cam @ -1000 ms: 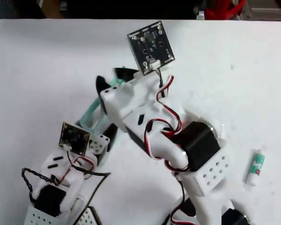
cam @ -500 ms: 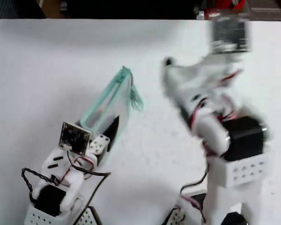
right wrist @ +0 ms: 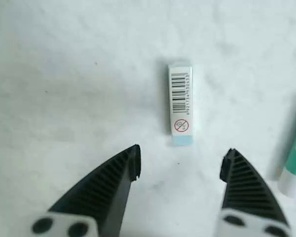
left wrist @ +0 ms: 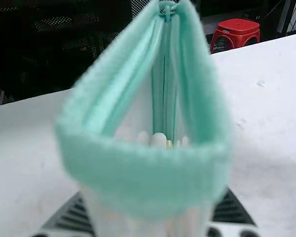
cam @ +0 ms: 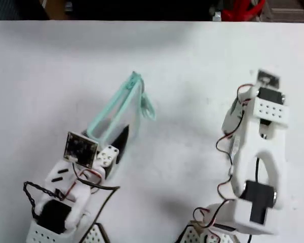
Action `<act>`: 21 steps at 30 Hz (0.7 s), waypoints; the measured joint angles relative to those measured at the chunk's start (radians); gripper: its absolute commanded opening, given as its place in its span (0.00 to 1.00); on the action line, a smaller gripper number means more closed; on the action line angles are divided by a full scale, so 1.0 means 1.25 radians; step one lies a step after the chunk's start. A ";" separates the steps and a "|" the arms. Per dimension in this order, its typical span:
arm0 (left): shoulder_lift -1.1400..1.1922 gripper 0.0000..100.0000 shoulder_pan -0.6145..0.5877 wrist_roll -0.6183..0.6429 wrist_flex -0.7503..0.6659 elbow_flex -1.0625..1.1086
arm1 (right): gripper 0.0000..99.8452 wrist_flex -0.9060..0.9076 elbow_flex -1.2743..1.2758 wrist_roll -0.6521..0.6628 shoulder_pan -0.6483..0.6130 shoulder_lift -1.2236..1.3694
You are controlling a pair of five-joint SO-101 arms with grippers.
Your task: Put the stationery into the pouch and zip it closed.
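A mint-green pouch (cam: 115, 115) stands on its edge at the table's middle left, its zipper mouth open. My left gripper (left wrist: 148, 223) is shut on the pouch's near end, with one ribbed finger (left wrist: 64, 224) on each side. Pale stationery tips (left wrist: 159, 140) show inside the pouch (left wrist: 143, 177). My right arm (cam: 254, 136) is over the table's right side. Its gripper (right wrist: 182, 155) is open, pointing down just above the table. A small white eraser-like block (right wrist: 180, 104) with a barcode lies slightly beyond the fingertips. A glue stick (right wrist: 293, 163) lies beside one finger.
The white table (cam: 50, 76) has bare room at the left, back and centre. Its far edge runs along the top of the high view, with dark clutter and a red stool (left wrist: 236, 31) behind.
My right arm has swung away from the pouch to the table's right side and now covers the glue stick. The left gripper and pouch have stayed put.
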 measured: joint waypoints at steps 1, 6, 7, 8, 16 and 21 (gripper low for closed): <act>0.000 0.18 0.000 0.000 0.000 0.000 | 0.23 -0.021 0.015 0.002 0.011 0.014; 0.000 0.18 0.000 0.000 0.000 0.000 | 0.23 -0.108 0.039 0.012 0.055 0.070; 0.000 0.18 0.000 0.000 0.000 0.000 | 0.23 -0.110 0.039 0.012 0.056 0.082; 0.000 0.18 0.000 0.000 0.000 0.000 | 0.23 -0.115 0.041 0.012 0.056 0.095; 0.000 0.18 0.000 0.000 0.000 0.000 | 0.04 -0.178 0.041 0.014 0.064 0.190; 0.000 0.18 0.000 0.000 0.000 0.000 | 0.02 -0.169 0.022 0.014 0.065 0.191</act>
